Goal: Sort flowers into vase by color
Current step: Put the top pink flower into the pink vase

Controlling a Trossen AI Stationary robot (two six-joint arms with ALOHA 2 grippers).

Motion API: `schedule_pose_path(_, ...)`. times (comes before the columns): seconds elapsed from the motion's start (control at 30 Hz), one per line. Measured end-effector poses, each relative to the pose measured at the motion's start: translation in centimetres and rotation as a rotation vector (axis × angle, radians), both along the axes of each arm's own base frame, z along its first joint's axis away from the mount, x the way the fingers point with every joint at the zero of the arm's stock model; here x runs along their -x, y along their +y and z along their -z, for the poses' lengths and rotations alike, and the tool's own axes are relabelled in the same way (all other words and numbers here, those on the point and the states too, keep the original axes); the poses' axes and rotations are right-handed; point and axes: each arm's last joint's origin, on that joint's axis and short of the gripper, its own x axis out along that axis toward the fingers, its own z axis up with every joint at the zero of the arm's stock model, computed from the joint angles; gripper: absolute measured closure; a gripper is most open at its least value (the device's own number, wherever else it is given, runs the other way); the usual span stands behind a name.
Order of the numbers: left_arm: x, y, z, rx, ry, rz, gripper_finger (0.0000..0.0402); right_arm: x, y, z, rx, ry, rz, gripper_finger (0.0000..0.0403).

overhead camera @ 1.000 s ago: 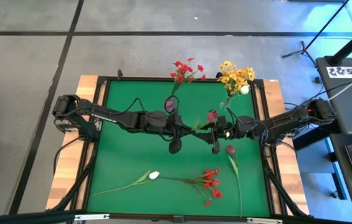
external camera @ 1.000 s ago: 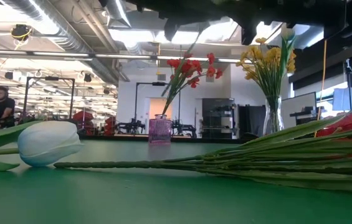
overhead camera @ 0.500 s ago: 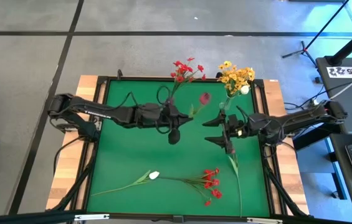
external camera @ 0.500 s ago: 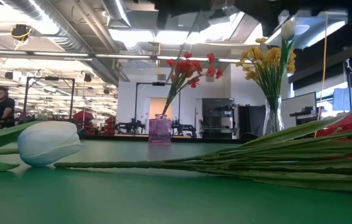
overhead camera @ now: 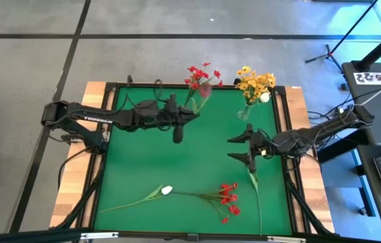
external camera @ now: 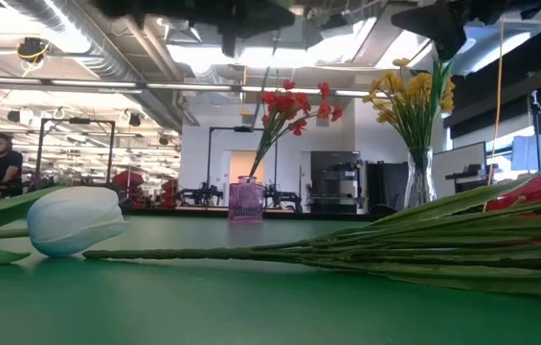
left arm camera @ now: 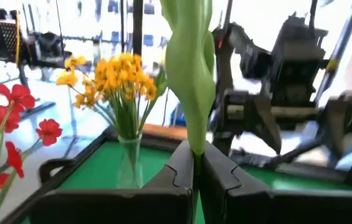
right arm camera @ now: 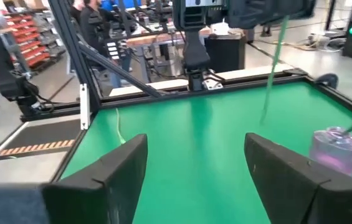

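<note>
Item: near edge of the green desk (overhead camera: 136, 162), high view. We list a white tulip (overhead camera: 167, 190) at about 7 o'clock from desk centre, its stem running out toward 8 o'clock; just beside it a red spray (overhead camera: 228, 197) at about 5 o'clock; and a long green stem (overhead camera: 256, 196) lying near the right rim, its axis running 6 to 12 o'clock, its upper end just beside our right hand (overhead camera: 243, 147). Item: the right hand, at 3 o'clock, released, fingers spread wide and holding nothing; we judge it the nearer arm for that stem. Item: our left hand (overhead camera: 177, 124), at about 12 o'clock, clenched on a green-stemmed tulip (left arm camera: 190, 68) whose stem stands between the fingers in the left wrist view. Item: far edge, the purple vase (overhead camera: 187, 108) with red blossoms (overhead camera: 201, 75) at 12 o'clock, and the clear vase (overhead camera: 244, 112) with yellow blossoms (overhead camera: 255, 82) at 1 o'clock. The purple vase lies beneath the left hand, a little to the left of its fingertips; we judge the coming move a short carry that way, stem held upright over the mouth.
</note>
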Motion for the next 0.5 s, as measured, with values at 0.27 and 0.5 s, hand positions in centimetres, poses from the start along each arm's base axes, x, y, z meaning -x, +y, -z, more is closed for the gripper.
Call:
schedule_pose_path(0.27,2.7,2.0,2.9,0.078,-0.184,0.009,0.0401,0.2,0.3,0.2,0.024,0.013,0.056,0.0139)
schedule_pose_path(0.5,3.2,3.5,3.4,0.078,-0.169,0.008,0.0401,0.5,0.1,1.1,0.041,0.044,0.090,0.0139)
